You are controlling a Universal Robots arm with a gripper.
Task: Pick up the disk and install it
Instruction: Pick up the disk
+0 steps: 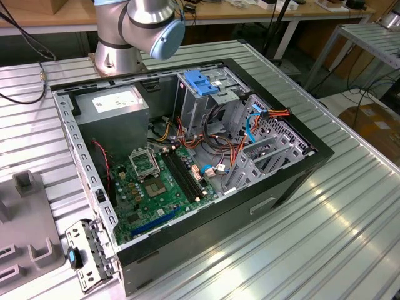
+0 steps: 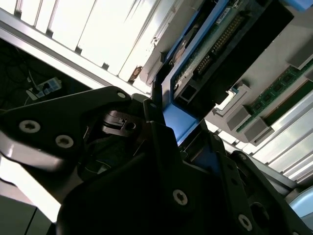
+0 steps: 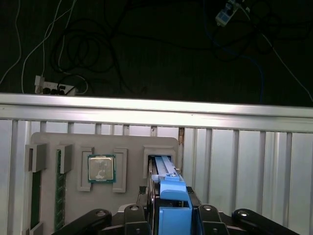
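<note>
While narrowly parted jaws clamp the disk (image 3: 172, 215) by blue rails, gripper (image 3: 169, 190) at grey tray (image 3: 49, 139).

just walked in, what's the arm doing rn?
The gripper is over the grey parts tray, closed on the blue end of the disk. In the first wrist view the disk stands on edge at a tray slot next to the processor. I cannot tell whether it has lifted clear of the slot. The open PC case sits on the table, and the disk is not installed in it yet.
</note>
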